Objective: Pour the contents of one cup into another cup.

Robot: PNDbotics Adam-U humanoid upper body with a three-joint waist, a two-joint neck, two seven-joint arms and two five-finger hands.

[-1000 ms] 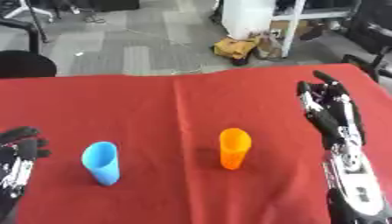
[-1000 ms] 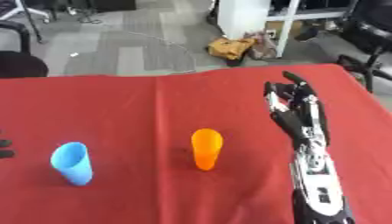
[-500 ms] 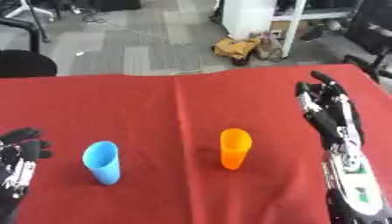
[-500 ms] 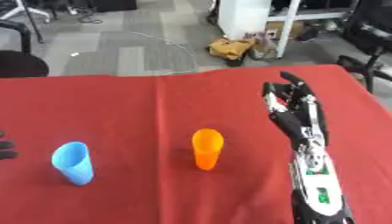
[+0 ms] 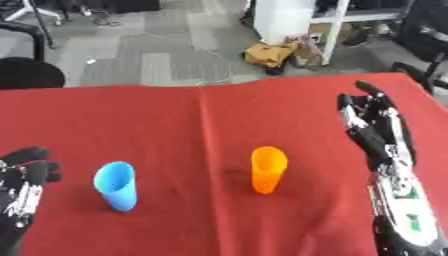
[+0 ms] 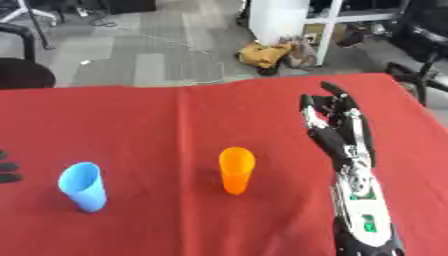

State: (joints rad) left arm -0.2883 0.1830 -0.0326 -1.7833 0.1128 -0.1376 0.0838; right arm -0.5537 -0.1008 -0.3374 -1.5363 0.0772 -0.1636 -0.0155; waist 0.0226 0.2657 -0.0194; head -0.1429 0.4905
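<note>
An orange cup is standing upright on the red table, about at its middle, and serves here as the landmark. A blue cup is standing upright well to the left of the orange cup and slightly nearer the robot, apart from it. What either cup is holding cannot be made out.

The right hand is reaching in to the right of the orange cup, palm side turned toward it, with its fingers curled toward the thumb in a C shape, pointing away from the robot past the cup's far side. It is touching neither cup and is holding nothing.

The left hand is showing far to the left of the orange cup, beyond the blue cup, at the picture's left edge. Its fingers are pointing to the right and look relaxed, holding nothing, and it is keeping clear of the blue cup.
</note>
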